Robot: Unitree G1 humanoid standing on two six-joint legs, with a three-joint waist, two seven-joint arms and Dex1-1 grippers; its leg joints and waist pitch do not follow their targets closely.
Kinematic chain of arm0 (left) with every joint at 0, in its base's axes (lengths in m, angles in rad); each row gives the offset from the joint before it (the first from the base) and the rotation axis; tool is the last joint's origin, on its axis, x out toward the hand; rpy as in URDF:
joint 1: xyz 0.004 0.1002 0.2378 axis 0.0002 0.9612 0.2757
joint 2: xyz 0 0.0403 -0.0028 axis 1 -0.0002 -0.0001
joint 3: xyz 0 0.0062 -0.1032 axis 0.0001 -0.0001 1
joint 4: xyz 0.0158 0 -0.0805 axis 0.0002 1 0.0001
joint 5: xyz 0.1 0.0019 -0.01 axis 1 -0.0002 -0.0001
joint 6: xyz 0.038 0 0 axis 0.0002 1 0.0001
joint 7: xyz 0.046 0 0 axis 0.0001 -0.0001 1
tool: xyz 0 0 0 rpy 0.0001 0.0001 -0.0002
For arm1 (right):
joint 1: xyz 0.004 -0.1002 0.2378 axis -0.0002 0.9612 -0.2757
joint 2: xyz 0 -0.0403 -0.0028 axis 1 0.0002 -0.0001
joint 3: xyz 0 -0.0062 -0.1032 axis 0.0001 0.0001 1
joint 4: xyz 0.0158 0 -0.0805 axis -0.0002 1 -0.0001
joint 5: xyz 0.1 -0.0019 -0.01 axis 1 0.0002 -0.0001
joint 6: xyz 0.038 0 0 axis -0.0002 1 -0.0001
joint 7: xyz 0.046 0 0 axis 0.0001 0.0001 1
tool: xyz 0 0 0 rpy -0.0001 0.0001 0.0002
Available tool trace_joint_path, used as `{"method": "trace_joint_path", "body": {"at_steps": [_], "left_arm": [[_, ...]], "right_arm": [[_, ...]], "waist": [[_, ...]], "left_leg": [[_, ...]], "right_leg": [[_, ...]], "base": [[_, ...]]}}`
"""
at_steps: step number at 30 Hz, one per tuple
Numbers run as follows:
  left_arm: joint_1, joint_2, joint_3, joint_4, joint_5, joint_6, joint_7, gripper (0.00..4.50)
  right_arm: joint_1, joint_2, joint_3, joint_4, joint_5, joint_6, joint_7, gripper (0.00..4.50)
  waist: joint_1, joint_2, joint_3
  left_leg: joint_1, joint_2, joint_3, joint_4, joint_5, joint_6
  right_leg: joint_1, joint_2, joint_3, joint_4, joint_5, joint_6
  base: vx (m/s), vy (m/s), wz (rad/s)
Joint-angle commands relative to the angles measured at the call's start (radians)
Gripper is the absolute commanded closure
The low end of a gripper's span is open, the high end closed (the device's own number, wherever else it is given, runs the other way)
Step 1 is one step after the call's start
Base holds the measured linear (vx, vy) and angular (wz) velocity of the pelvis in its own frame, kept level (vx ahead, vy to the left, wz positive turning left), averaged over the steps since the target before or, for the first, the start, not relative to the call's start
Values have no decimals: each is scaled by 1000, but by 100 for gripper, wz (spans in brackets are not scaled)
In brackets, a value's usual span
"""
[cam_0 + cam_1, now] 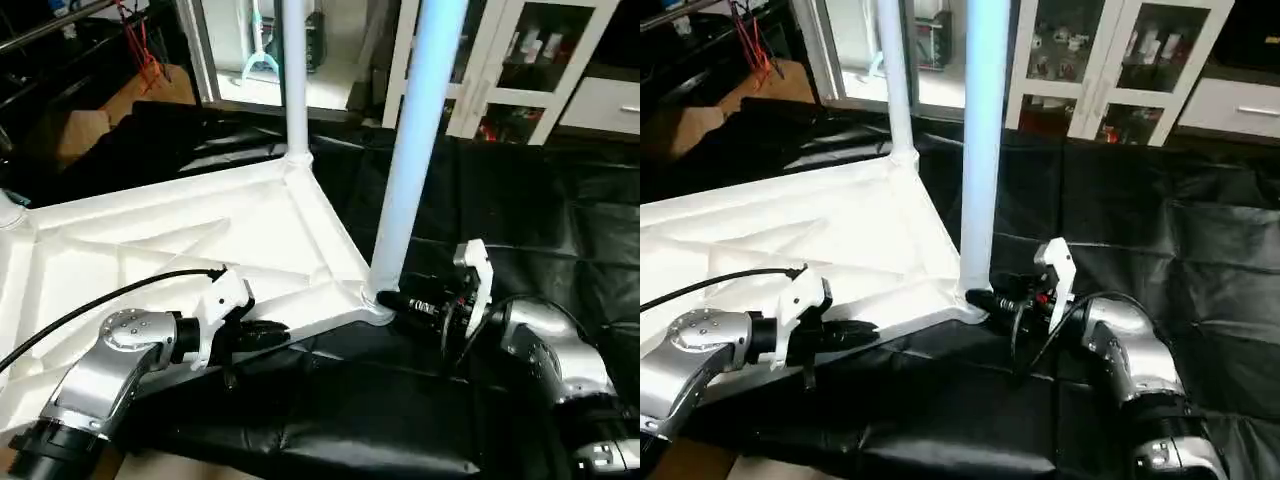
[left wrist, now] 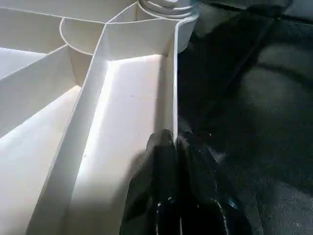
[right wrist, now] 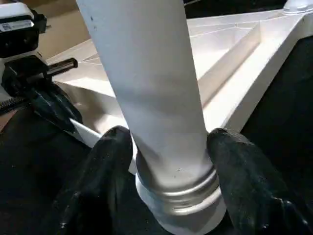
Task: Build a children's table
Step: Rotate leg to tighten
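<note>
nearest us, our left gripper (image 1: pixel 262 335) has its two fingers pressed together, pinching the thin near rim of the tabletop (image 1: pixel 180 250); in the left wrist view the rim runs up between the black fingertips (image 2: pixel 164 161). at about three o'clock from it, our right gripper (image 3: pixel 168 147) reaches in level and straddles the base of the near leg (image 1: pixel 415 140), one finger on each side of the tube just above its threaded collar. the fingers stand apart at the tube's width and look to be touching it, so we read this as a grip on the leg.

the tabletop lies upside down on the black sheet (image 1: pixel 500 200), ribs facing up, stretching from the middle of the head view out toward nine o'clock. the near leg stands upright in the corner socket (image 1: pixel 375 300) closest to the right gripper. farther off, toward twelve o'clock, a second leg (image 1: pixel 294 70) stands upright in the next corner socket along the same short edge.

we judge the build to be roughly half done: two legs are up. whether the near one is fully seated we cannot tell. the corners toward nine o'clock run out of the frame, so the legs there remain unconfirmed. beyond the sheet stand white glass-door cabinets (image 1: pixel 530 60).
</note>
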Motion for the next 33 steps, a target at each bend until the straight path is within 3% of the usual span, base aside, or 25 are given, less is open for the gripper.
{"method": "trace_joint_path", "body": {"at_steps": [1,5,15,17,19,20,22,26,28,30,31,32,33], "left_arm": [[15,-6,-47,17,2,17,-14,450],[15,-9,-59,12,7,18,-16,450],[13,-23,-68,10,16,22,-14,450],[11,-29,-74,7,22,22,-4,450],[-4,-47,-86,15,56,15,38,450],[-20,-68,-96,28,89,19,87,450],[-45,-109,-112,46,128,42,158,450],[-118,-278,-127,96,176,141,368,450],[-151,-374,-129,127,187,173,457,450],[-177,-476,-160,151,193,190,499,450],[-184,-510,-180,156,196,193,498,450],[-184,-526,-198,153,200,188,484,450],[-175,-518,-215,142,202,170,454,450]], "right_arm": [[-3,19,30,-27,-4,-2,30,215],[-34,41,17,6,-9,-30,6,236],[-45,56,30,2,-18,-18,17,246],[-47,68,32,13,-34,-33,-9,248],[-62,98,24,63,-96,-92,-143,249],[-71,119,13,97,-130,-102,-245,249],[-81,159,-18,146,-162,-98,-413,251],[-71,264,-88,210,-154,-38,-686,281],[-71,314,-109,238,-152,-26,-789,306],[-85,376,-147,278,-131,-18,-896,315],[-93,397,-156,295,-127,-21,-927,323],[-100,408,-154,305,-136,-33,-942,331],[-107,410,-152,303,-138,-53,-930,340]], "waist": [[5,-6,-41],[3,-1,-41],[0,-6,-41],[-2,-7,-41],[-7,-8,-37],[-8,-7,-36],[-17,-8,-32],[-19,-7,-26],[-15,-5,-23],[-9,0,-23],[-10,-9,-24],[-9,-10,-24],[-7,-4,-26]], "left_leg": [[25,37,-12,-56,-76,97],[25,36,-13,-56,-80,92],[24,36,-13,-55,-86,90],[23,35,-13,-54,-80,95],[23,36,-13,-57,-102,90],[24,37,-14,-58,-112,83],[28,37,-15,-64,-164,37],[33,40,-17,-76,-256,-25],[46,39,-16,-79,-331,-54],[44,38,-19,-84,-358,-63],[40,36,-23,-86,-357,-61],[39,34,-22,-85,-354,-58],[39,33,-23,-85,-353,-53]], "right_leg": [[26,-40,16,-52,179,-299],[26,-40,15,-52,170,-300],[27,-40,16,-50,162,-303],[27,-41,16,-49,169,-305],[23,-44,18,-54,135,-306],[22,-45,18,-56,111,-304],[19,-47,20,-64,-3,-294],[12,-46,25,-76,-122,-264],[0,-44,26,-86,-183,-241],[0,-49,28,-93,-222,-214],[4,-46,25,-93,-222,-196],[4,-47,25,-95,-223,-188],[2,-48,25,-97,-217,-176]], "base": [[0,0,0],[0,0,0],[0,0,0],[0,0,0],[0,0,0],[0,0,0],[0,0,0],[0,0,0],[0,0,0],[0,0,0],[0,0,0],[0,0,0],[0,0,0]]}}
